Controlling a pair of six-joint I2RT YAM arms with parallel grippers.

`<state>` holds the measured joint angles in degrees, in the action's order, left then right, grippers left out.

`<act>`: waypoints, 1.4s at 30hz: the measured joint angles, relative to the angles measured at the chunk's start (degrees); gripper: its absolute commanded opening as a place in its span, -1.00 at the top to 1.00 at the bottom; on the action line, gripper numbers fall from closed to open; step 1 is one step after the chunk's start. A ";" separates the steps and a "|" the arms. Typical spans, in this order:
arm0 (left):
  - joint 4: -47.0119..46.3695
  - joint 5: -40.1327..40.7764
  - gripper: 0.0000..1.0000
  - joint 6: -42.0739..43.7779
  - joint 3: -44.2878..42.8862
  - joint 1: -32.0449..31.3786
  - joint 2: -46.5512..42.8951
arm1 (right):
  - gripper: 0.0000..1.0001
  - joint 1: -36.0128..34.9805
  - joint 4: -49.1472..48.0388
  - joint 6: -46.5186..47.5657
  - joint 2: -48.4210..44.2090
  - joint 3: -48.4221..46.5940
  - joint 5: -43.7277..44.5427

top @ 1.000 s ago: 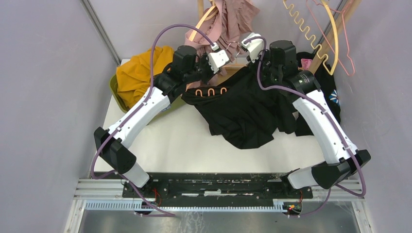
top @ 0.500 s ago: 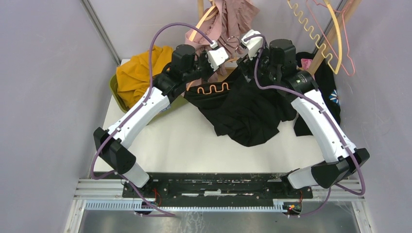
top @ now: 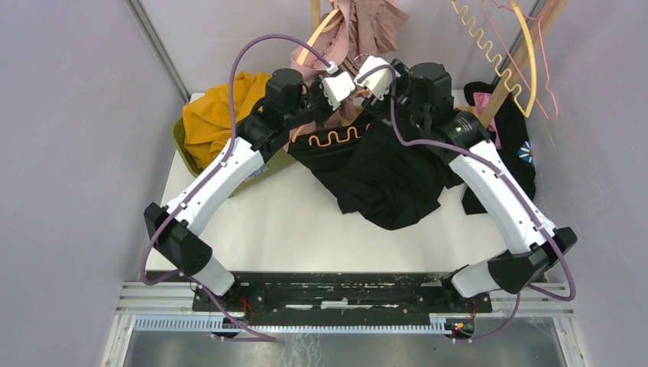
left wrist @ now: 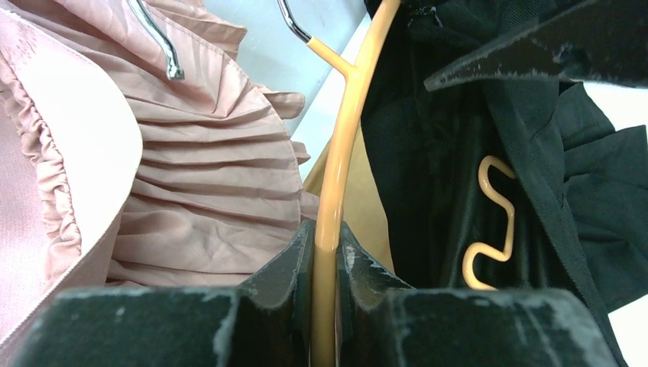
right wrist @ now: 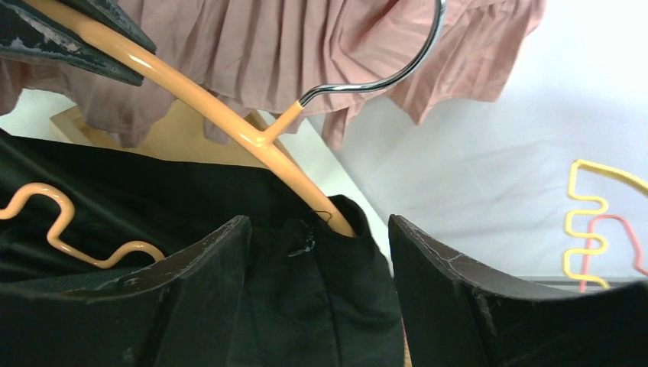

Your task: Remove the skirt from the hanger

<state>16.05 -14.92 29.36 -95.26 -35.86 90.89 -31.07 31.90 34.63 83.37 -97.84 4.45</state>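
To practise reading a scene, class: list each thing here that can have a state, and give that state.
left gripper, fingers shut on the orange hanger
right gripper, fingers open, astride the waistband of the black skirt
black skirt, one hanger end inside its waistband, rest draped on the table
orange hanger, clamped, one arm bared
pink pleated skirt, hanging behind

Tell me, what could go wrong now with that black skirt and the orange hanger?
The open right tool straddles the black skirt where the orange hanger enters it; closing there might pinch both together. The hanger's metal hook hangs near the pink skirt and could snag it. The left tool grips only the thin bar, which may twist.
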 measured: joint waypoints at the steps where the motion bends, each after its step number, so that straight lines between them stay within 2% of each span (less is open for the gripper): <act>1: -0.09 0.00 0.94 0.00 0.00 0.00 -0.07 | -0.43 -0.13 0.07 0.85 -0.07 -0.42 0.48; 16: -0.35 -0.17 0.94 -0.04 -0.02 0.00 -0.09 | -0.58 -2.80 5.03 11.98 -6.82 -1.46 -1.11; 25: -0.28 -0.39 0.94 -0.02 -0.02 0.00 -0.09 | -0.70 -2.51 0.22 18.91 -2.51 -0.85 0.22; 34: 1.55 1.53 0.94 -0.81 0.09 1.07 -0.68 | -0.71 -0.63 -2.16 17.99 1.84 -2.97 -5.46; 42: 2.29 2.71 0.94 -0.76 1.09 0.68 -2.21 | -0.86 3.19 -4.68 15.04 2.67 -2.03 -16.81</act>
<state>18.35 -12.21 28.60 -94.17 -35.18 88.68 -27.88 27.22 49.67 86.04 -99.88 -12.36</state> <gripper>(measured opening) 0.185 0.917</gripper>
